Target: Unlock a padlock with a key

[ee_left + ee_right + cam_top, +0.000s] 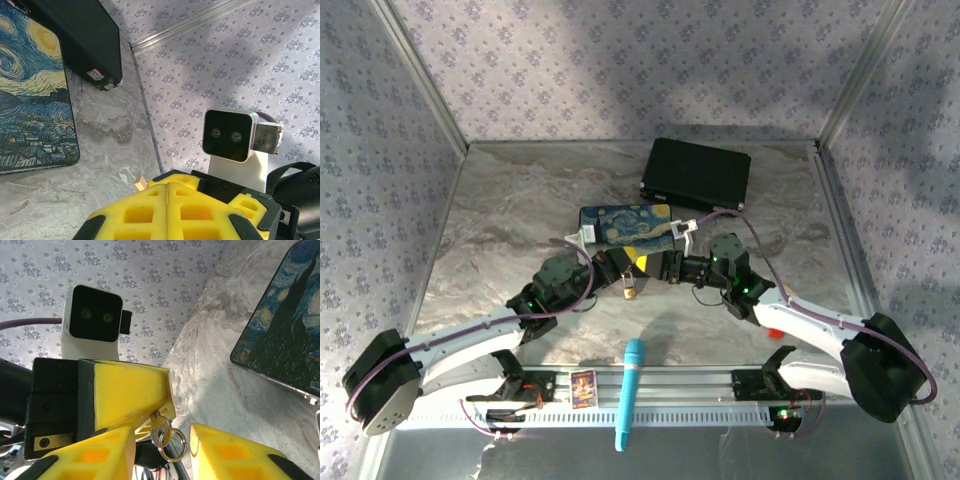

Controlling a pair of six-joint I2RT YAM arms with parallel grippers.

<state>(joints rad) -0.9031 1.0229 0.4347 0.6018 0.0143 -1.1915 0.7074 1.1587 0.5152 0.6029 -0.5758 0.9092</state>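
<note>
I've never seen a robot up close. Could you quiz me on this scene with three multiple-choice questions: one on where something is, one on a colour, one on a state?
1. Where is the blue marker? A lying on the metal rail at the near edge; B standing in a cup; C at the far wall.
2. What colour are the gripper fingers? A green; B yellow; C white.
3. How is the right gripper? A shut on the marker; B shut on nothing; C open.

1 A: the top view shows it across the rail.
2 B: both wrist views show yellow.
3 C: a gap parts its fingers, with the key showing in it.
</note>
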